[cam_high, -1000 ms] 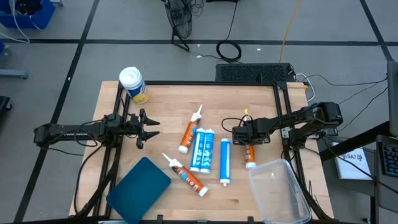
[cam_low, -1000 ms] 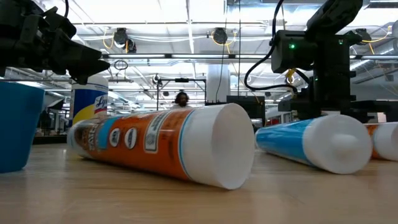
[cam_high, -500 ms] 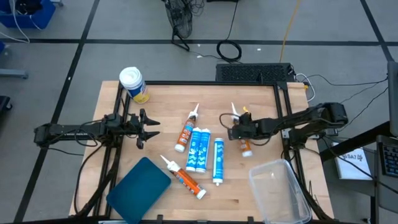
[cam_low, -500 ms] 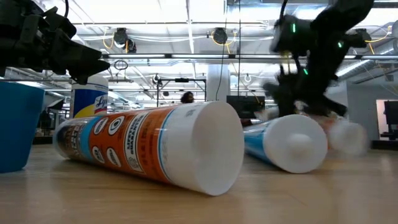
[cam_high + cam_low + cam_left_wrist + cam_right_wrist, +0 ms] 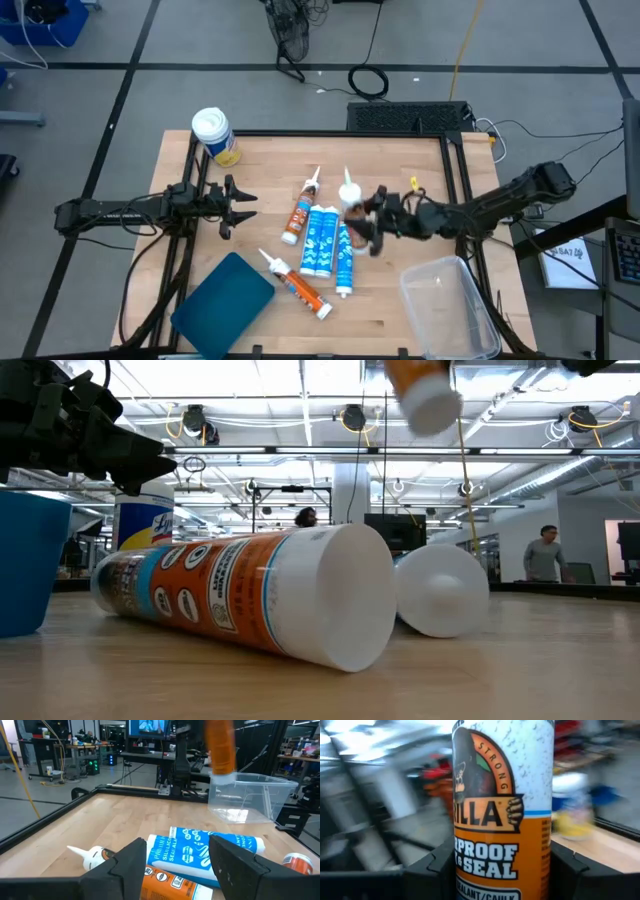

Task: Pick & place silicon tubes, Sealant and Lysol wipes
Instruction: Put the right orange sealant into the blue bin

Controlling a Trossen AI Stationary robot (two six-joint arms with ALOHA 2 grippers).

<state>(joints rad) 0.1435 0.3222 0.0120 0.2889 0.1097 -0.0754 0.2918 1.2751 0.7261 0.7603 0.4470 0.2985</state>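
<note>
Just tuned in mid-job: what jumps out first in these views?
The right gripper holds an orange sealant tube lifted clear of the table, over the middle. Below it, blue and orange tubes lie clustered on the wood. The left gripper hangs open at the left side, and the Lysol wipes stand upright at the far left corner.

Light wooden table [image 5: 420,165] with a black frame sits on a grey floor [image 5: 110,40] crossed by dark tape lines. Beyond the table's far edge, a black cable coil [image 5: 368,81] and a keyboard [image 5: 408,116] lie on the floor. In the room behind the table: ceiling strip lights [image 5: 250,405], workbenches with monitors [image 5: 149,726], a person [image 5: 545,553] standing far off.
</note>
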